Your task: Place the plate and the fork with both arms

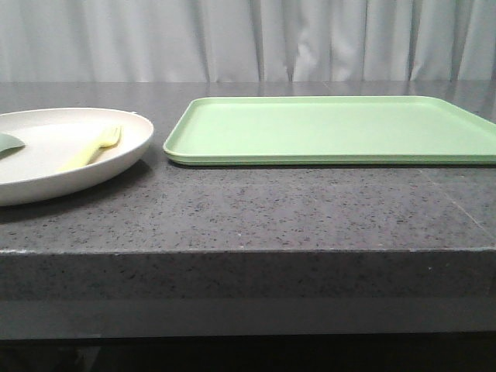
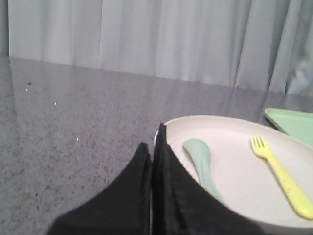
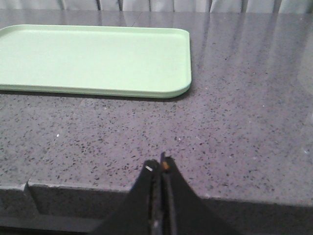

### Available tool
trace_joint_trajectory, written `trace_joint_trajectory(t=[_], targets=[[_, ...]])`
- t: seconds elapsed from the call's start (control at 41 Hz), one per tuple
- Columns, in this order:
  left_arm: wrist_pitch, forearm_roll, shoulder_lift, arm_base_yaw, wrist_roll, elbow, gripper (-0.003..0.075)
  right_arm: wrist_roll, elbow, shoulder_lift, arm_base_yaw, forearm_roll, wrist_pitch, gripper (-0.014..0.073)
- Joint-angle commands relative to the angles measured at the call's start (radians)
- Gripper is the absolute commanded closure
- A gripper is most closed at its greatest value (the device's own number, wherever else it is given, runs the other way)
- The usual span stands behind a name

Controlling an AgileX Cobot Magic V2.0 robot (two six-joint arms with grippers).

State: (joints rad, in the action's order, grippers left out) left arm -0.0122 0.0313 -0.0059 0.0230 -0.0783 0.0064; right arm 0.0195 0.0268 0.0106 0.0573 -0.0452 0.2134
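Note:
The cream-white plate [image 1: 54, 159] sits at the table's left, cut off by the frame edge. The pale-yellow fork [image 1: 94, 147] lies in it, tines pointing away. The plate [image 2: 244, 186] and fork [image 2: 281, 176] also show in the left wrist view. My left gripper [image 2: 155, 142] is shut and empty, its tips in the air in front of the plate's left rim. My right gripper [image 3: 160, 164] is shut and empty, above the table's front edge, well short of the tray. Neither gripper shows in the front view.
A flat rectangular light-green tray [image 1: 333, 128] lies on the dark speckled table to the right of the plate; it also shows in the right wrist view [image 3: 93, 61]. A small teal-green utensil piece [image 2: 203, 164] lies in the plate beside the fork. Curtains hang behind.

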Motion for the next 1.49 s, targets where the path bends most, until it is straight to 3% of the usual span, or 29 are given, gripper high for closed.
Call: trace_joint_trajectory(t=[0.0,0.195,0.439,0.635,0.855,1.05,1.148,1.196,1.27,1.392,1.465], targets=[[0.163,0.003,-0.020,-0.001,-0.007,0.001,0.0738,-0.007,-0.009,0.017,-0.007,0.010,-0.118,0.0712],[0.177,0.007,-0.020,-0.001,-0.007,-0.045,0.0738,-0.007,-0.071,0.017,-0.007,0.010,-0.096,0.0712],[-0.050,0.007,0.039,-0.001,-0.007,-0.254,0.0738,-0.006,-0.288,-0.035,-0.007,0.010,0.046,0.0704],[-0.217,-0.072,0.232,-0.001,-0.007,-0.438,0.0738,0.067,-0.491,-0.262,-0.007,0.010,0.147,0.0704],[-0.226,-0.072,0.413,-0.001,-0.007,-0.529,0.0738,0.066,-0.589,-0.471,-0.007,0.010,0.114,0.0704],[-0.188,-0.072,0.444,-0.001,-0.007,-0.538,0.0738,0.066,-0.589,-0.500,-0.007,0.010,0.082,0.0694],[-0.177,-0.072,0.444,-0.001,-0.007,-0.538,0.0726,0.066,-0.589,-0.500,-0.007,0.010,0.082,0.0615],[-0.177,-0.072,0.444,-0.001,-0.007,-0.538,0.0688,0.065,-0.589,-0.500,-0.007,0.010,0.082,0.0527],[-0.178,-0.072,0.444,-0.001,-0.007,-0.538,0.0566,0.065,-0.589,-0.500,-0.007,0.010,0.082,0.0386],[-0.178,-0.072,0.444,-0.001,-0.007,-0.538,0.0222,0.065,-0.589,-0.500,-0.007,0.010,0.080,0.0145],[-0.178,-0.072,0.444,-0.001,-0.007,-0.538,0.0071,0.065,-0.589,-0.500,-0.007,0.010,0.078,0.0050]])
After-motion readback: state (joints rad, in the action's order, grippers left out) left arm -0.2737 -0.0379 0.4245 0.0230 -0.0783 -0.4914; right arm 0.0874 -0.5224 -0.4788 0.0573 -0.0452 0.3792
